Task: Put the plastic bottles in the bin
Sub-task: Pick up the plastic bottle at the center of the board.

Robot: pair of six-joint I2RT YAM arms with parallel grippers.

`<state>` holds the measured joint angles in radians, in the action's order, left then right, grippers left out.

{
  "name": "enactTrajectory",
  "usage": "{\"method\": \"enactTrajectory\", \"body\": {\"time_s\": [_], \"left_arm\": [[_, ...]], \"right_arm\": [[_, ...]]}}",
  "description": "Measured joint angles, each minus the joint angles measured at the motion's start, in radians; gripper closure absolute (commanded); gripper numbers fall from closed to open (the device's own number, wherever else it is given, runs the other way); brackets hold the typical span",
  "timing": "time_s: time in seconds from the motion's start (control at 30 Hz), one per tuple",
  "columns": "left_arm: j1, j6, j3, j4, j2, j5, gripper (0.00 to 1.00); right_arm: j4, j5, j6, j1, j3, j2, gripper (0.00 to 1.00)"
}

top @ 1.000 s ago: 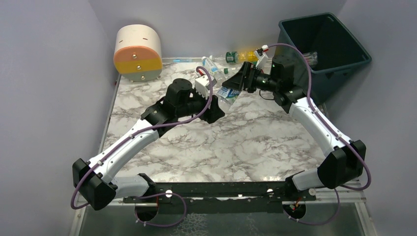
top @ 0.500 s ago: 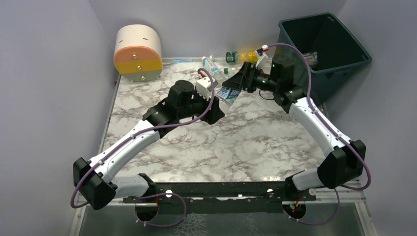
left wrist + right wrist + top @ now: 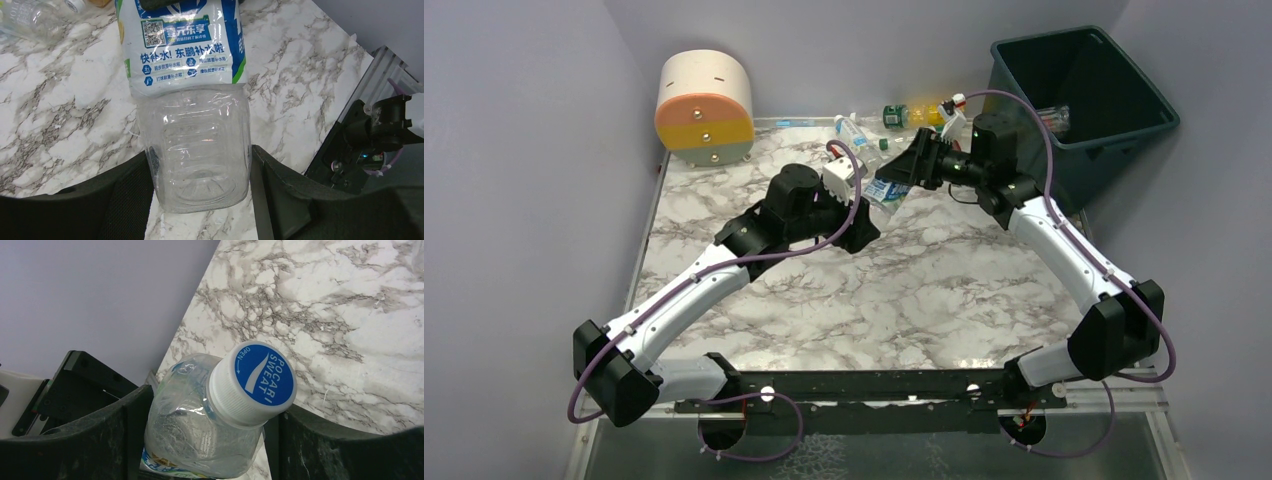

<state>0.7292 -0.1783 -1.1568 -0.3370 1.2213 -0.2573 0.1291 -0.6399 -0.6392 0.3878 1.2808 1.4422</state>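
Note:
One of the plastic bottles (image 3: 887, 189), clear with a blue-and-white label and a white cap with a blue top (image 3: 261, 379), hangs above the marble table between both arms. My left gripper (image 3: 870, 207) is shut on its clear base (image 3: 195, 165), a finger against each side. From the other end, my right gripper (image 3: 904, 172) has its fingers (image 3: 120, 430) pressed against the bottle's shoulder (image 3: 195, 415) just below the cap. The dark teal bin (image 3: 1169, 118) stands at the back right, and a clear bottle (image 3: 1054, 118) lies inside it.
More bottles lie along the back wall: a yellow one (image 3: 921, 113), a clear one (image 3: 852, 130) and a green-capped one (image 3: 886, 143). A round cream, orange and yellow drum (image 3: 705, 108) sits at the back left. Walls close in the table on three sides.
The right gripper's fingers are still on the bottle's shoulder. The left gripper keeps the same hold. Both arms have barely shifted.

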Motion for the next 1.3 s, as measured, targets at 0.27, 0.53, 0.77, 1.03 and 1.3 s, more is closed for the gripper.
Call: {"method": "enactTrajectory", "body": {"time_s": [0.27,0.53,0.77,1.03,1.3], "left_arm": [[0.006,0.003,0.004,-0.001,0.008,0.005,0.2],[0.006,0.002,0.004,0.015,0.018,0.016,0.01],[0.006,0.002,0.004,0.014,0.018,0.018,0.01],[0.006,0.002,0.004,0.011,-0.006,0.037,0.01],[0.006,0.002,0.003,-0.002,-0.065,0.089,0.01]], "right_arm": [[-0.001,0.006,0.0,0.0,-0.006,0.0,0.33],[-0.001,0.005,-0.001,0.01,-0.006,0.0,0.34],[-0.001,0.006,0.0,0.011,-0.006,0.0,0.34],[0.008,0.023,0.011,0.011,-0.003,0.013,0.34],[0.083,0.08,0.066,0.01,0.126,0.051,0.34]]}}
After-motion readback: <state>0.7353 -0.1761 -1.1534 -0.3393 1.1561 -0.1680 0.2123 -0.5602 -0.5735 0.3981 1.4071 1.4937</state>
